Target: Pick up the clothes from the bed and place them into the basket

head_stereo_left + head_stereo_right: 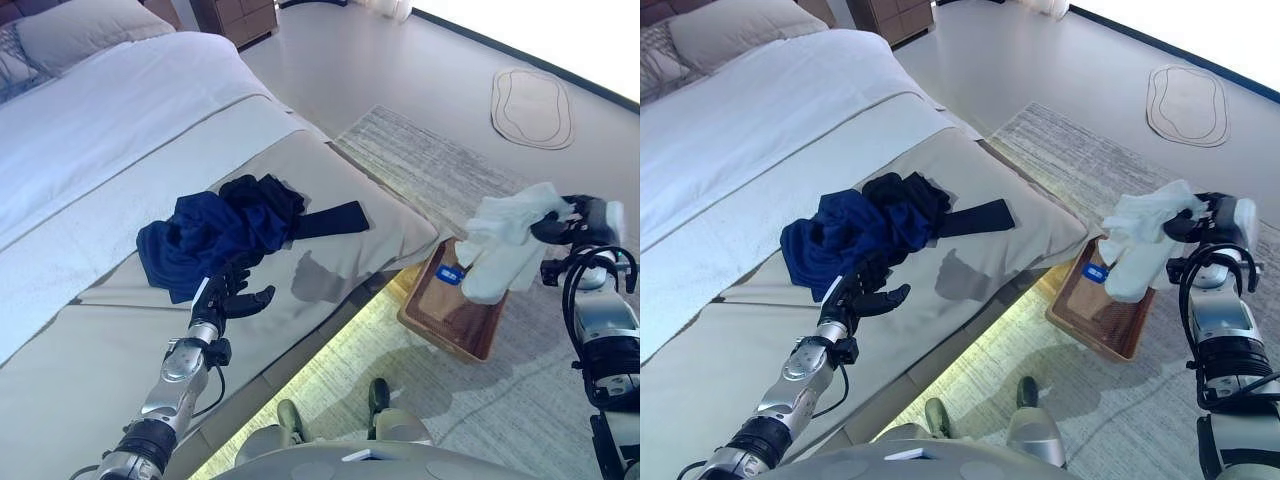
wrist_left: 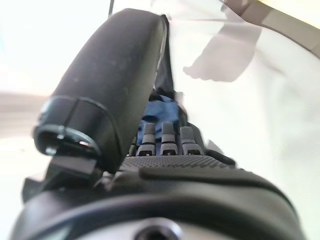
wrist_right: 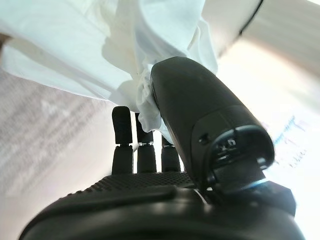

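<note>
A pile of dark blue and black clothes [image 1: 215, 232] lies on the beige foot of the bed [image 1: 120, 350], with a black strip of cloth reaching toward the bed's edge. My left hand [image 1: 228, 297] is open just in front of the pile, fingers relaxed near its edge; the blue cloth [image 2: 159, 111] shows past my fingers [image 2: 165, 136] in the left wrist view. My right hand [image 1: 577, 228] is shut on a white garment [image 1: 505, 245], which hangs above the brown wooden basket [image 1: 450, 320] on the floor beside the bed. The white cloth [image 3: 100, 45] is pinched under my thumb [image 3: 195, 115].
The basket stands on a grey rug [image 1: 430, 165] at the bed's corner. A white duvet [image 1: 110, 120] and pillows [image 1: 85, 30] cover the bed's far part. A small oval mat [image 1: 531, 106] lies on the floor beyond, and a wooden dresser [image 1: 238, 17] stands at the back.
</note>
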Robot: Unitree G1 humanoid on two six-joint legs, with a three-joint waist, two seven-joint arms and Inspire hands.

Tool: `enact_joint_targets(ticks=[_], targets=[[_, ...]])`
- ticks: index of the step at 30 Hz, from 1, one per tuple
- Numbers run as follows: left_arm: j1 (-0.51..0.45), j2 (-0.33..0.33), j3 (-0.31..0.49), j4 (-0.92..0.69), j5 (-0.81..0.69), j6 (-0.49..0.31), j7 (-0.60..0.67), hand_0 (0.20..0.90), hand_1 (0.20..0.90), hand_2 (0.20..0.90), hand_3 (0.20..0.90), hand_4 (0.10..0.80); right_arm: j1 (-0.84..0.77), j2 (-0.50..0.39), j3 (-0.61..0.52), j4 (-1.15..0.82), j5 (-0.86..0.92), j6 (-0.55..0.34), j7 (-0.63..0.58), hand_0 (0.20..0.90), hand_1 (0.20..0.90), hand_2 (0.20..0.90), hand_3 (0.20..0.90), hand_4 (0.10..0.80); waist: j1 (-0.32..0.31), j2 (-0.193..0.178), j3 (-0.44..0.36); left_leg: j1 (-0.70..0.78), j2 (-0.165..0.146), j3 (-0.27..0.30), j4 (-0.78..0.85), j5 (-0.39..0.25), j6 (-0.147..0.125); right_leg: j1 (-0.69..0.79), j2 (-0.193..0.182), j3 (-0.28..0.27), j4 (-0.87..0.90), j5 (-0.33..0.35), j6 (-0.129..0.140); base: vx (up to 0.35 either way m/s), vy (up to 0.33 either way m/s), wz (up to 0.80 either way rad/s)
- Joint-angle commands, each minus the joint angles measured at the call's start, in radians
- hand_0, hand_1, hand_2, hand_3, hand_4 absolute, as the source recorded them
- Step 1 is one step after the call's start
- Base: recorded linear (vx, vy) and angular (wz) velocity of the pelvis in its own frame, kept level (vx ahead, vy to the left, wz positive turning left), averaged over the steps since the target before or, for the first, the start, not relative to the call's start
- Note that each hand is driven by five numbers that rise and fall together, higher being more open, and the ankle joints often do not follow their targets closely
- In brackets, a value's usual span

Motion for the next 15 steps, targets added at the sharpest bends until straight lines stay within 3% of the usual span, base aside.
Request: enact_joint_targets(ticks=[1,15], targets=[[-0.066,0.033,-0.018,-0.086,0.022,-0.073,-0.021,0.9,0.9,0.9,0.9,0.8,-0.115,-0.069,-0.005,0.011,-0.061,-0.117,-0.015,0.3,0.3,0.3,0.2,0.1,0.0,-0.021,-0.042,-0.022,0.008,-0.074,0.043,-0.093,-0.046,-0.017,0.033,0.019,0.041,-0.062,-0.018,-0.007,-0.028,-0.17],[-0.109,-0.006,-0.073,-0.065,0.002,-0.105,-0.031,0.9,0.9,0.9,0.9,0.8,-0.131,-0.099,0.01,0.119,-0.092,-0.106,0.0,0.3,0.3,0.3,0.2,0.1,-0.039,0.047,0.013,-0.049,0.014,-0.046,0.041,-0.08,-0.067,-0.057,0.024,0.027,0.049,-0.067,-0.022,-0.021,0.008,-0.04]])
